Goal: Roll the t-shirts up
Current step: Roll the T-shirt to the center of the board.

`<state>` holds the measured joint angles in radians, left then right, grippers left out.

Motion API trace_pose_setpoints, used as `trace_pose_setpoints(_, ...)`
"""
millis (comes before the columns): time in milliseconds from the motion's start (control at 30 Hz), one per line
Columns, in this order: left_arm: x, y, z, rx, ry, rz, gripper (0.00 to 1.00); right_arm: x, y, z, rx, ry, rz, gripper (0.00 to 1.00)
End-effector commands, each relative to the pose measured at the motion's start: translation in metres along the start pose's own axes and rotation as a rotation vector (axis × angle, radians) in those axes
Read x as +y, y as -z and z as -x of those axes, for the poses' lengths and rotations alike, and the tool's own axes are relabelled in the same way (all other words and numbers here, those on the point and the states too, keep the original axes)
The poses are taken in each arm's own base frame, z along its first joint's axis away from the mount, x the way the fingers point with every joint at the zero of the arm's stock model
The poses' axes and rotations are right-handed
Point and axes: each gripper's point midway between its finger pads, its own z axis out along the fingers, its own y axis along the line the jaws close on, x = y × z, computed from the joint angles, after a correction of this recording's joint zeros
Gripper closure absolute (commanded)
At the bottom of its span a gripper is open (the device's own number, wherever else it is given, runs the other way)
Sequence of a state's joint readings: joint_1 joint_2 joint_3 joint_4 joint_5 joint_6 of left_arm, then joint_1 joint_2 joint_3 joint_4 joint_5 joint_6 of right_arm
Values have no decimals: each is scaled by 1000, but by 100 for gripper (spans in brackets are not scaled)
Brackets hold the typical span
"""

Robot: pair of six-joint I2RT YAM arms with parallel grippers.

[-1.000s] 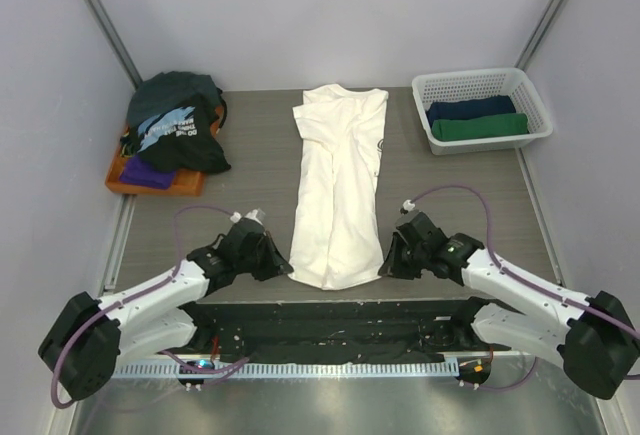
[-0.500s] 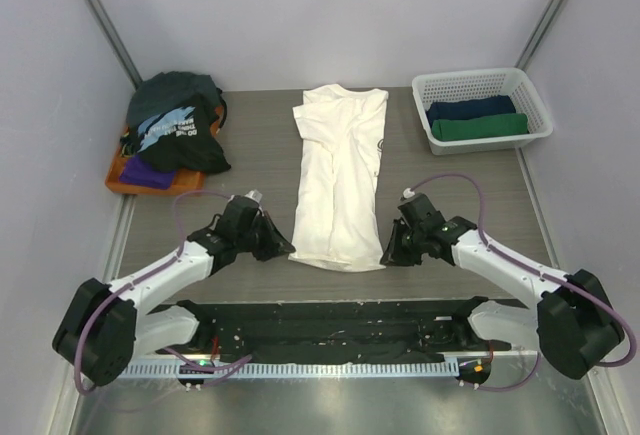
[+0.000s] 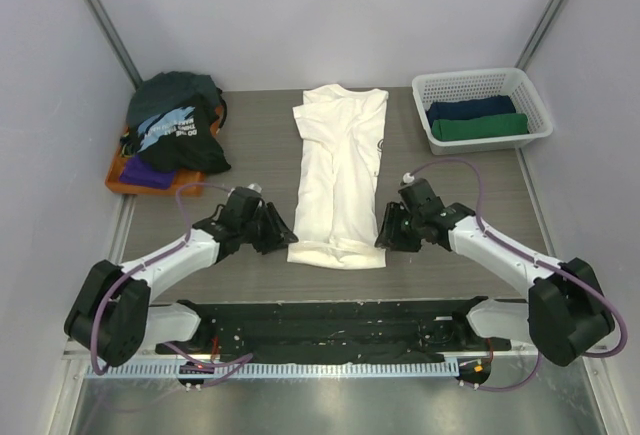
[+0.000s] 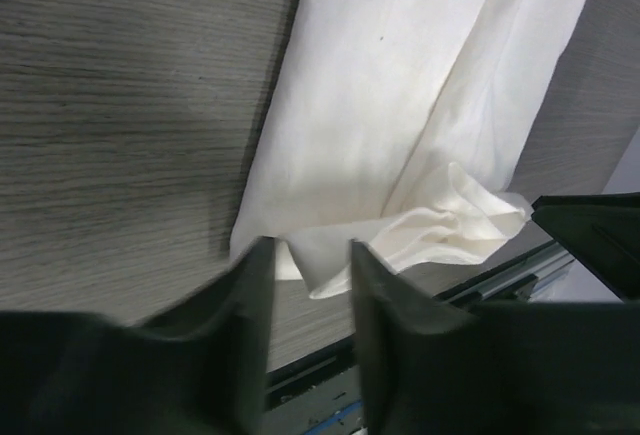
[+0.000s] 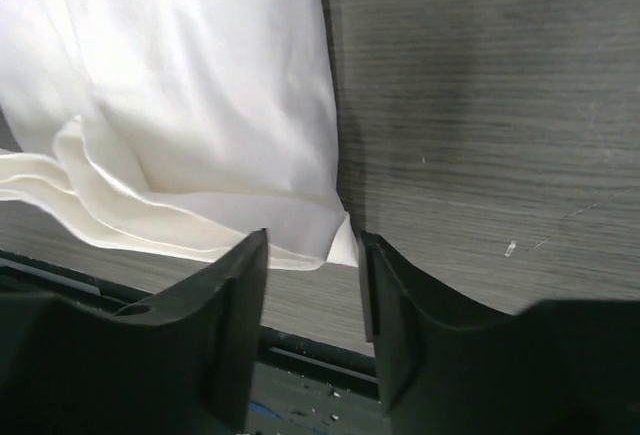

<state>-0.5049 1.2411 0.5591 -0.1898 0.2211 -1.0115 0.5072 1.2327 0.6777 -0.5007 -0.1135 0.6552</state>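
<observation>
**Grippers.** The left gripper (image 4: 307,252) has its jaws apart and nothing clamped. The 7 o'clock corner of the cream t-shirt (image 3: 340,170) lies loose in the gap just past the fingertips. The right gripper (image 5: 312,243) also has its jaws apart, with the shirt's 5 o'clock corner sitting free between the tips. From overhead I read both grippers as low over the tabletop (image 3: 250,155), one at each end of the near hem (image 3: 335,252).

**Task item.** The shirt lies in the middle of the tabletop, folded into a long narrow strip running from 12 to 6 o'clock, collar end at 12. The near hem is turned over on itself in a shallow, rumpled fold. The wrist views show several slack layers there, not a tight coil. I judge the roll barely begun.

**Handling.** The shirt is thin cotton, light and limp, with no stiffness. I expect it to sag or fall open wherever it is unsupported, and the layers to slide over one another. I would take hold at the two outer ends of the turned hem, pinching every layer and keeping both sides level. In my judgement, a pinch on the top layer alone would peel the fold apart or skew the roll.

**Surroundings.**
- At 10 o'clock an orange tray (image 3: 150,187) carries a heap: a black tee (image 3: 185,135), a purple tee (image 3: 148,172) and a dark teal tee (image 3: 180,85).
- At 2 o'clock a white basket (image 3: 537,102) holds a navy tee (image 3: 470,109) and a green tee (image 3: 480,126), both in compact bundles.
- Both lots sit well apart from the shirt.
</observation>
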Motion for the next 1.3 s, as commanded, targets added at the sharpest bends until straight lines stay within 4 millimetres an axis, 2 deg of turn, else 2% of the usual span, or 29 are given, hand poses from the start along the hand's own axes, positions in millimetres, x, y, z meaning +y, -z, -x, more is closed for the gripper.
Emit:
trace_pose_setpoints(0,-32,13,23,-80,-79,-99,50,21,31,39,-159,49,55,48)
trace_pose_setpoints(67,-36,21,26,-98,-99,-109,45,24,41,42,-183,78,65,47)
trace_pose_setpoints(167,-33,31,20,-95,-122,-118,46,32,56,37,-201,106,137,48)
trace_pose_setpoints(233,-35,36,13,-77,-129,-152,53,48,63,24,-174,118,258,57)
trace_pose_setpoints(267,-33,37,7,-62,-131,-162,61,54,64,16,-149,112,307,63)
trace_pose_setpoints(333,-42,44,-1,-42,-151,-225,67,68,61,5,-120,82,410,73)
trace_pose_setpoints(367,-42,45,-3,-38,-152,-233,71,77,63,-4,-85,83,473,84)
trace_pose_setpoints(400,-40,44,-5,-34,-155,-237,74,83,61,-9,-74,84,504,87)
trace_pose_setpoints(467,-43,44,-4,-44,-160,-255,79,92,53,-14,-58,54,558,96)
trace_pose_setpoints(533,-44,42,-5,-41,-158,-260,82,105,49,-18,-46,54,607,98)
trace_pose_setpoints(567,-44,40,-6,-36,-158,-262,82,107,40,-22,-21,49,596,99)
trace_pose_setpoints(633,-43,37,-6,-28,-156,-257,83,120,35,-26,-15,68,634,99)
trace_pose_setpoints(700,-45,35,-5,-29,-167,-266,83,126,23,-31,15,66,638,99)
trace_pose_setpoints(767,-45,33,-4,-33,-169,-263,83,139,21,-28,9,73,676,99)
trace_pose_setpoints(800,-45,33,-3,-35,-174,-264,84,139,10,-32,35,66,660,99)
trace_pose_setpoints(833,-46,33,-2,-39,-176,-265,84,147,10,-26,18,72,683,99)
trace_pose_setpoints(900,-43,31,-1,-44,-180,-255,84,146,-5,-28,45,55,659,99)
trace_pose_setpoints(967,-42,30,-1,-45,-183,-251,84,151,-12,-23,35,58,662,99)
trace_pose_setpoints(1000,-42,30,0,-50,-183,-250,83,146,-23,-24,45,56,633,99)
trace_pose_setpoints(1067,-39,29,-1,-53,-187,-243,83,147,-32,-16,27,57,618,99)
trace_pose_setpoints(1200,-33,26,0,-63,-193,-229,81,131,-58,-4,30,4,590,99)
trace_pose_setpoints(1233,-34,25,1,-68,-197,-229,81,121,-69,-3,36,-24,570,99)
trace_pose_setpoints(1267,-32,24,0,-66,-201,-227,80,119,-72,-6,53,-31,575,99)
